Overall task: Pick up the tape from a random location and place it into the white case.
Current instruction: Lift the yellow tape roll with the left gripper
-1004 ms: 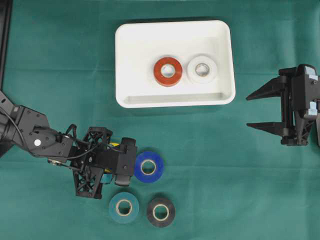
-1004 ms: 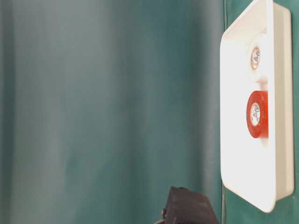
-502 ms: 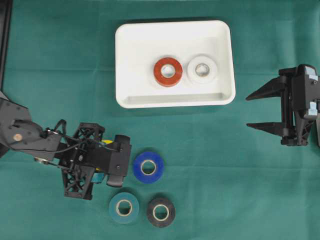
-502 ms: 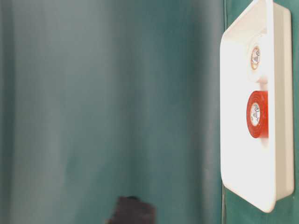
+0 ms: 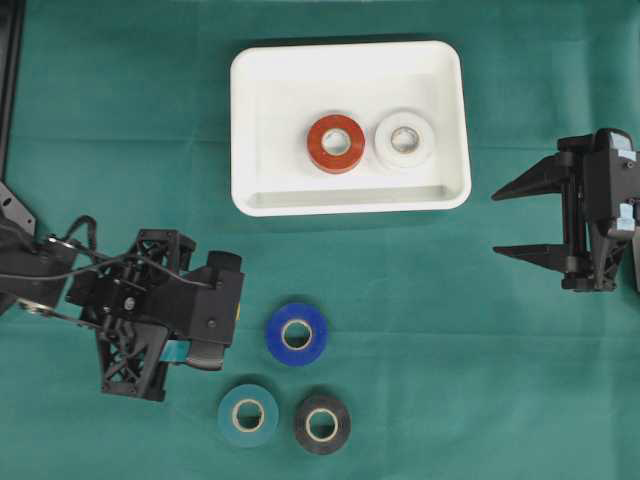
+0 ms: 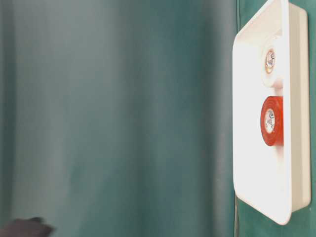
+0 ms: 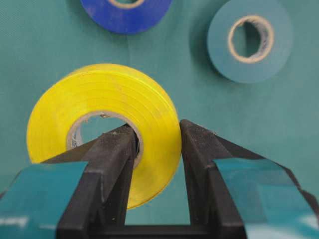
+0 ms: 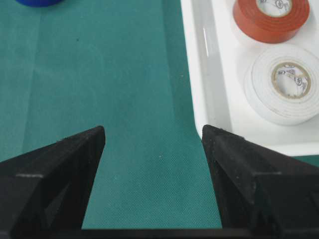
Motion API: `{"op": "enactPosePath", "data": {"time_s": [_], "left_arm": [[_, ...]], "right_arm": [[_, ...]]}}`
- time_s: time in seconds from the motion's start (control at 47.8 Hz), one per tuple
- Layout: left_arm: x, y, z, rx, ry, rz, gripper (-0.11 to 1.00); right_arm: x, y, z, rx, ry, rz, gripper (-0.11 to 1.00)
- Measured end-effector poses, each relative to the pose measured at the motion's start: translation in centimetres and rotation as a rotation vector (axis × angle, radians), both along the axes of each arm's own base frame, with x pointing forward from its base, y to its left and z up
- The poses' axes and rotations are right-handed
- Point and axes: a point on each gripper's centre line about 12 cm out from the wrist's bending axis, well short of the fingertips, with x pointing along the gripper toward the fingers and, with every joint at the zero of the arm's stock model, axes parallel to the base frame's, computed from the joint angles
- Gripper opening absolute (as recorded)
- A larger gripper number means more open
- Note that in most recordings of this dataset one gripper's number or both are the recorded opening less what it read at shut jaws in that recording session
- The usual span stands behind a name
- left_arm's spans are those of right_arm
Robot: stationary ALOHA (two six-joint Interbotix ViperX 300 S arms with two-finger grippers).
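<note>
The left gripper (image 7: 157,149) pinches the yellow tape (image 7: 104,127) through its wall, clear of the surface. Carry it level over the white case (image 5: 255,120), lowering beside the red roll (image 5: 335,143) before letting go.

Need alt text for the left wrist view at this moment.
The left gripper clamps a yellow tape roll, one finger through its core and one outside. Beyond, on green cloth, lie a blue roll and a teal roll.

The black left gripper (image 7: 157,137) is clamped on a yellow tape roll (image 7: 107,107); the black right gripper (image 5: 520,222) is held wide apart
</note>
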Motion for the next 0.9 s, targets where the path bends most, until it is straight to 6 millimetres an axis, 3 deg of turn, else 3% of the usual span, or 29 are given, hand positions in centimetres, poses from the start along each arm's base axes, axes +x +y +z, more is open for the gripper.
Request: {"op": "enactPosePath", "data": {"time_s": [0.439, 0.899], "left_arm": [[-1.0, 0.4, 6.1, -0.018, -0.092, -0.003, 0.23], [-1.0, 0.4, 6.7, -0.017, -0.097, -0.002, 0.23]], "right_arm": [[0.0, 0.0, 0.0, 0.0, 0.0, 0.0, 0.74], [-0.1, 0.0, 0.0, 0.0, 0.001, 0.0, 0.74]]}}
